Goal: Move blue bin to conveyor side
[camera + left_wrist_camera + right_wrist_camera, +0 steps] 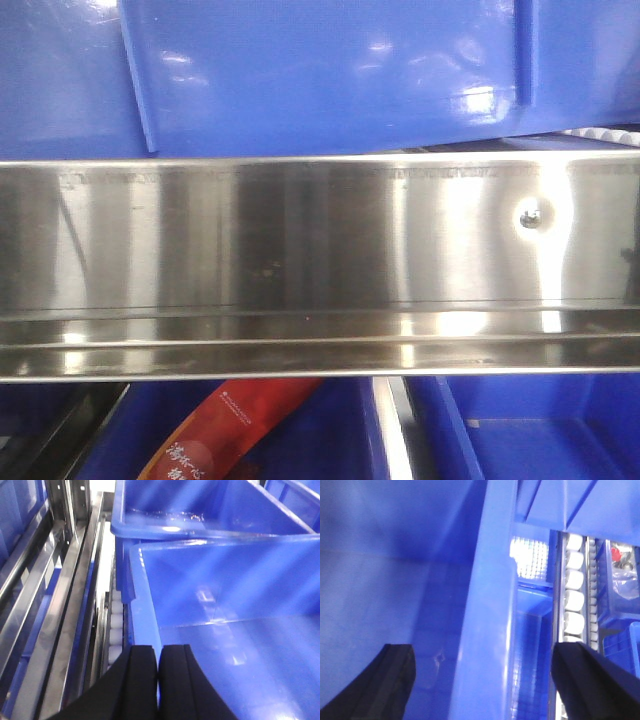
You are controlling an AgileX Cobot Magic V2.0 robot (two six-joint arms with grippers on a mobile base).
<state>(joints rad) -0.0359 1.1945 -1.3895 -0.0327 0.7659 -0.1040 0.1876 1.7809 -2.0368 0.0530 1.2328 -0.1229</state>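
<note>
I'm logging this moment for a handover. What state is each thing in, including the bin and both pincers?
Blue bin, upright, empty as far as visible.
Left pincer, shut, fingers together at the bin's rim.
Right pincer, open, straddling the bin's wall.
Red packet, lying slanted in a lower bin.

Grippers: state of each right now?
Left gripper: closed on the bin wall.
Right gripper: open, straddling the bin wall.
</note>
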